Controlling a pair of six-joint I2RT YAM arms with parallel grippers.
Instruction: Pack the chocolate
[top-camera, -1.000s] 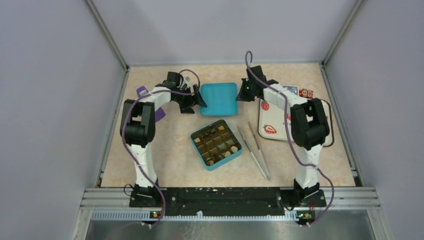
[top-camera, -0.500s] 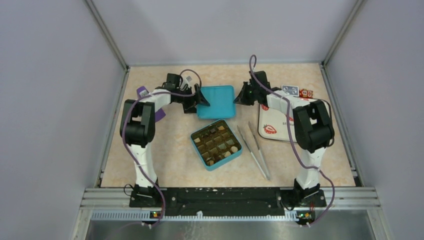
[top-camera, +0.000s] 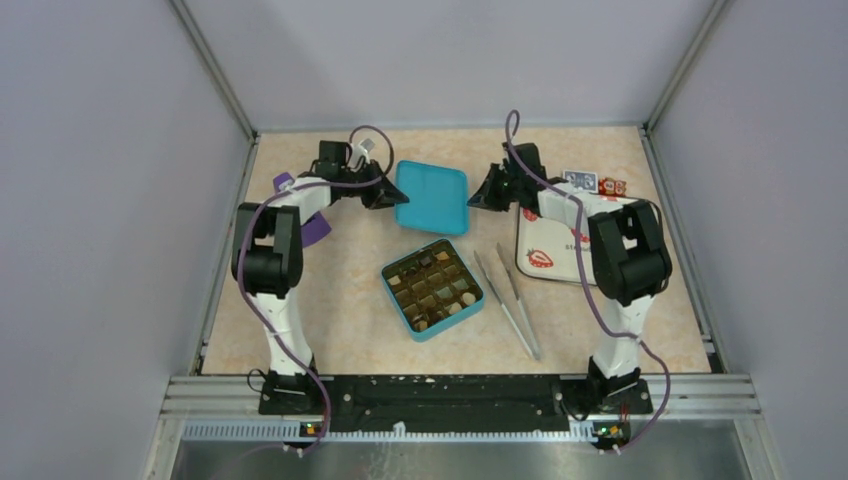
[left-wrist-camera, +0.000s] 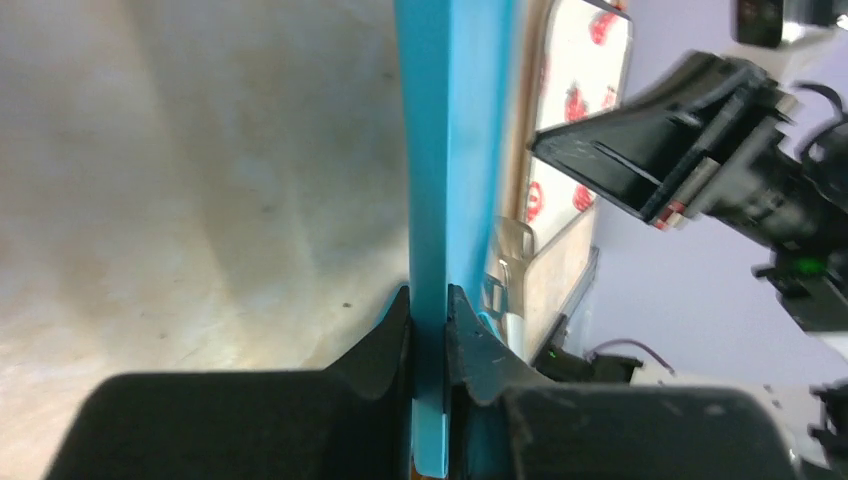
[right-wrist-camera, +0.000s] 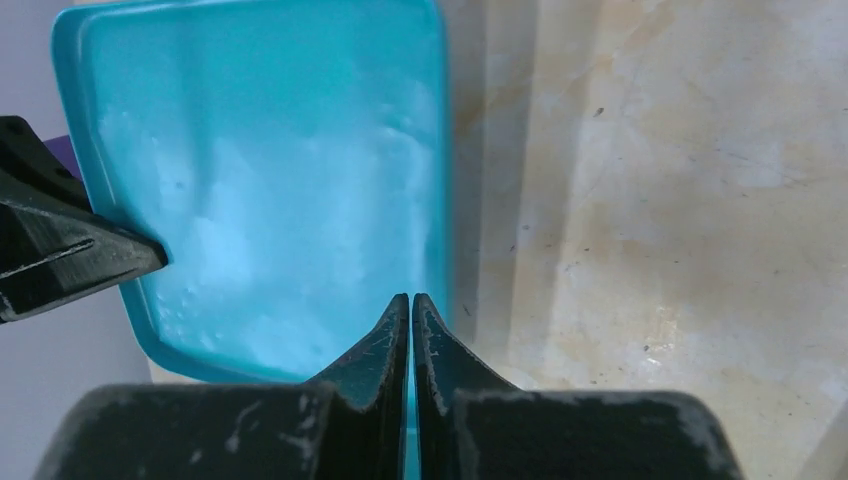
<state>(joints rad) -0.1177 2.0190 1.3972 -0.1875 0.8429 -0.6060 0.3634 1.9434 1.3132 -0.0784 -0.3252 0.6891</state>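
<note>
The chocolate (top-camera: 440, 292) lies as small brown and tan pieces in the compartments of an open teal box (top-camera: 397, 304) at the table's middle. Behind it, the box's teal lid (top-camera: 432, 197) is held between both arms. My left gripper (left-wrist-camera: 428, 295) is shut on the lid's left rim, with the lid (left-wrist-camera: 450, 150) seen edge-on. My right gripper (right-wrist-camera: 411, 297) has its jaws nearly together on the right rim of the lid (right-wrist-camera: 270, 180), a thin teal strip showing between them. In the top view the left gripper (top-camera: 385, 190) and right gripper (top-camera: 480, 196) flank the lid.
Long metal tweezers (top-camera: 510, 300) lie right of the box. A white strawberry-print plate (top-camera: 540, 255) sits under the right arm, with a blue card (top-camera: 580, 180) and red wrapped bits (top-camera: 612, 186) behind it. A purple object (top-camera: 316, 226) lies beside the left arm.
The left gripper, open a second ago, has shut on the lid's left rim. The lid has shifted slightly left and turned. The right gripper's jaws have eased apart a hair.
</note>
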